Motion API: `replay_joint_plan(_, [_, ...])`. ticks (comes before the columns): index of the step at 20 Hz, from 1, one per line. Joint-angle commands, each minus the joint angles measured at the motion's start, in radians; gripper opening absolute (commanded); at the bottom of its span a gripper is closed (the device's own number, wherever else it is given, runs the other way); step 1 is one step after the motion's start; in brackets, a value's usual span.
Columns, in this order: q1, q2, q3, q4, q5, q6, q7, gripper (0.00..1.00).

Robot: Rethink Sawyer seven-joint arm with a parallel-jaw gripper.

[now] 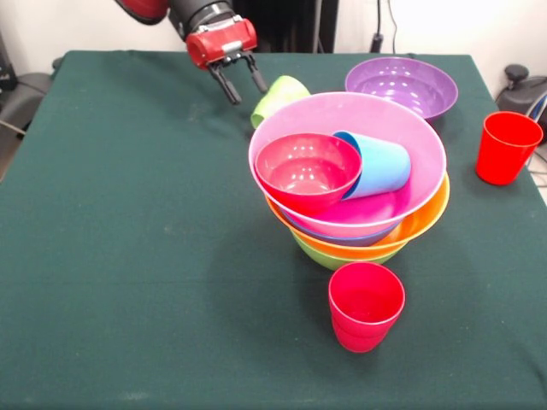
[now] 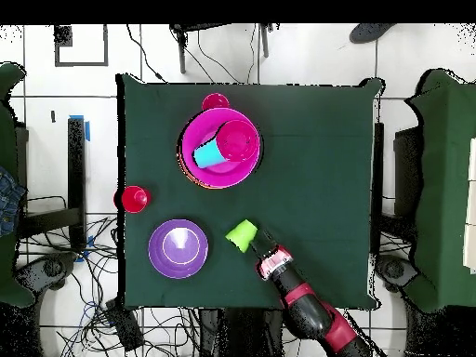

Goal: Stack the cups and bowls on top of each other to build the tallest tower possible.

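Observation:
The tower is a pile of nested bowls, lime green at the bottom, then orange, blue and the wide pink bowl on top. Inside the pink bowl lie the small red bowl and the sky blue cup, tipped on its side. The lime green cup lies on its side behind the tower. My gripper is open, just beside the green cup, holding nothing. One red cup stands in front of the tower, another red cup at the right.
The purple bowl stands alone on the green table at the back right, near the green cup. Chairs and cables lie around the table in the overhead view.

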Motion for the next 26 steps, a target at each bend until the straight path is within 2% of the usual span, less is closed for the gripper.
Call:
replay_joint_plan(1, [0.11, 0.009, -0.029, -0.155, 0.091, -0.084, 0.346, 1.0])
replay_joint_plan(7, [0.094, -0.014, -0.024, -0.157, 0.047, -0.041, 0.368, 1.0])
replay_joint_plan(10, [0.098, -0.055, -0.021, -0.143, 0.031, -0.015, 0.369, 1.0])
replay_joint_plan(16, [0.104, -0.124, -0.023, -0.105, 0.051, 0.088, 0.346, 1.0])
replay_joint_plan(18, [0.117, -0.141, -0.038, -0.09, 0.063, 0.089, 0.363, 1.0])
replay_joint_plan(21, [0.191, -0.196, -0.099, -0.05, 0.093, -0.01, 0.459, 1.0])
replay_joint_plan(23, [0.274, -0.24, -0.159, -0.016, 0.109, -0.114, 0.513, 1.0])
replay_joint_plan(24, [0.326, -0.264, -0.193, 0.006, 0.122, -0.202, 0.537, 1.0])
replay_joint_plan(25, [0.347, -0.271, -0.211, 0.018, 0.125, -0.257, 0.54, 1.0])
replay_joint_plan(26, [0.386, -0.288, -0.225, 0.048, 0.137, -0.37, 0.533, 1.0])
